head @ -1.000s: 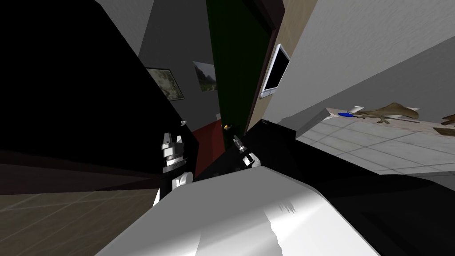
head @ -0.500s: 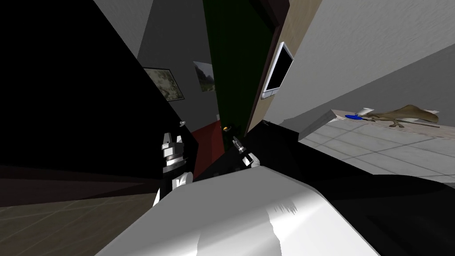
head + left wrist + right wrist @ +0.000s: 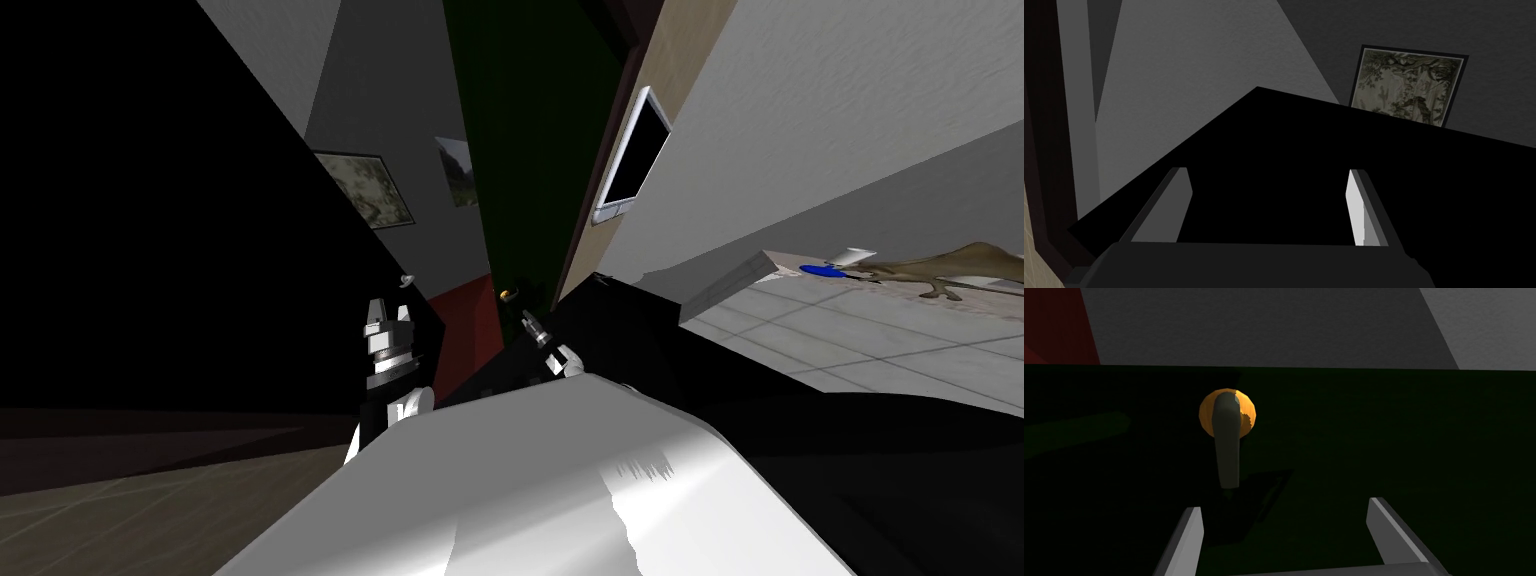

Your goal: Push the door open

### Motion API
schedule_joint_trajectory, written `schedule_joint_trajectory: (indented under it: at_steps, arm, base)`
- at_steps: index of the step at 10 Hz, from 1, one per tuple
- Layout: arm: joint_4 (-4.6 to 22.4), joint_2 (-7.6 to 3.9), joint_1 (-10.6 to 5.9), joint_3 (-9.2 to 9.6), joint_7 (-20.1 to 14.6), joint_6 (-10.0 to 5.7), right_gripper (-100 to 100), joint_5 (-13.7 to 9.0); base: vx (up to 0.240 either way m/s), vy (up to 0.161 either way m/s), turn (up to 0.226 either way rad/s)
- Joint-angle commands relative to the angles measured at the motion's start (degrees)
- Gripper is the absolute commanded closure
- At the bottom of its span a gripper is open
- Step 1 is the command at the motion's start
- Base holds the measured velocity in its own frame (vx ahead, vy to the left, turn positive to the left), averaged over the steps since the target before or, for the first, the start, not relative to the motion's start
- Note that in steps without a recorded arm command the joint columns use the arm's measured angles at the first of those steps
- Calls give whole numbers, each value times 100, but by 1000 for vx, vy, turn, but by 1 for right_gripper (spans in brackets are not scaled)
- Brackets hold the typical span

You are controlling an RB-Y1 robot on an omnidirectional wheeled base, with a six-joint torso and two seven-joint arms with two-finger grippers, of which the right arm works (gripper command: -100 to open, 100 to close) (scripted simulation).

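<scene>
The dark green door (image 3: 525, 130) stands partly swung away, seen almost edge-on in the head view. Its face (image 3: 1374, 438) spreads in front of my right gripper (image 3: 1284, 538). A grey lever handle (image 3: 1226, 443) on an orange round plate (image 3: 1247, 413) hangs just ahead of my open fingers, nearer the left finger, not between them. In the head view the right gripper (image 3: 527, 320) points at that handle (image 3: 507, 294). My left gripper (image 3: 387, 312) is held up beside a black area, its fingers (image 3: 1359, 210) open and holding nothing.
A brown door frame (image 3: 590, 200) runs along the door's right side, with a white-framed dark panel (image 3: 632, 155) on the tan wall. Red floor (image 3: 462, 325) lies beyond the opening. Two framed pictures (image 3: 362, 188) hang on the grey wall. A tiled counter (image 3: 850, 330) stands right.
The whole head view has shifted: I have turned a little, so the door leans further and the counter slides right. Both grippers keep their pose relative to my body.
</scene>
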Motion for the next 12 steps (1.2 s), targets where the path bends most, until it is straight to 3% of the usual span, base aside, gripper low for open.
schedule_joint_trajectory:
  at_steps: [1,9,12]
  arm:
    - [184,-1,-82,8,-40,-46,-100,30]
    - [1082,18,-457,49,-224,-279,-100,185]
    - [1035,52,-433,24,-149,-245,-100,142]
  base:
    - [92,-84,27]
    - [74,-69,35]
    - [109,30,27]
